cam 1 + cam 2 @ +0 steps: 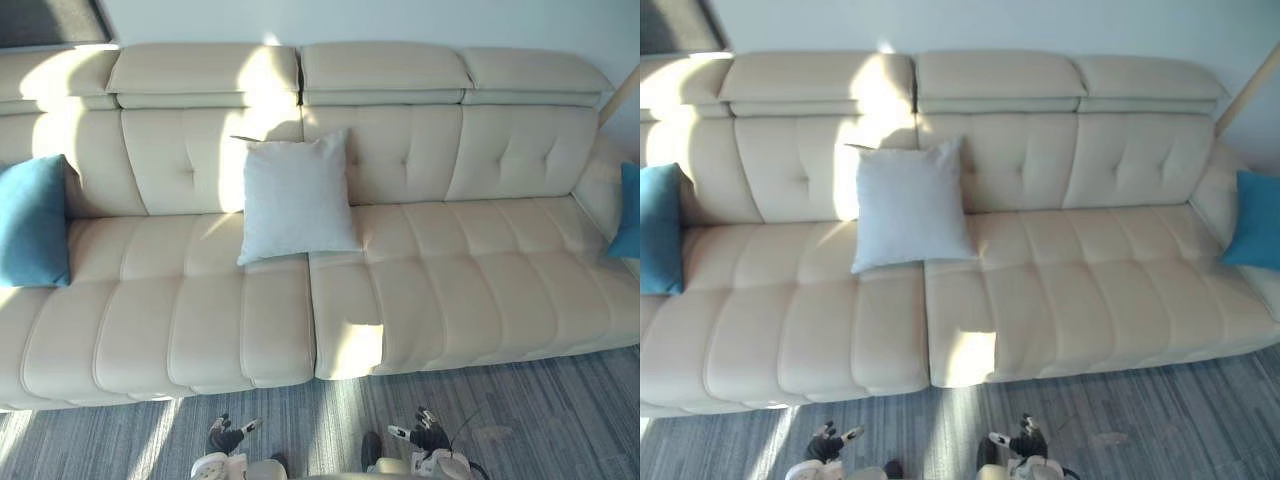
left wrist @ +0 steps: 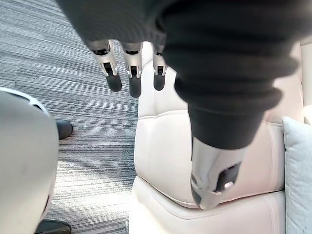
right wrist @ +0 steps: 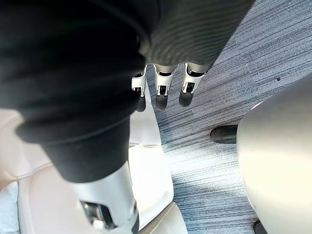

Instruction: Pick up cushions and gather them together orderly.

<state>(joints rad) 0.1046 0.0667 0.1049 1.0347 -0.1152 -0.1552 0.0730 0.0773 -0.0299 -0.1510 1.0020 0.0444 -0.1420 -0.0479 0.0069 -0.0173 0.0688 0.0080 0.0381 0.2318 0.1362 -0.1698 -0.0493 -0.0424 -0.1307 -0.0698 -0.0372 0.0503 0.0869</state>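
Left eye view puts the sofa straight ahead of me, with three cushions spread along it. The grey cushion stands on its lower edge on the seat, leaning back against the backrest, across the middle seam. One blue cushion sits upright at the far left end. The other blue cushion is at the far right end, against the armrest. It is cut by the frame edge, so I can't tell just how it leans.

My left hand hangs low over the floor in front of the sofa, fingers straight and holding nothing. My right hand is the same, relaxed and empty, over the floor by the seat front.

Both hands are well short of any cushion. The grey one lies ahead and up from them, across the seam, and I judge the left arm nearer to it. Each blue cushion is far out to its own side, and I reckon I would need to step along the sofa before reaching either.
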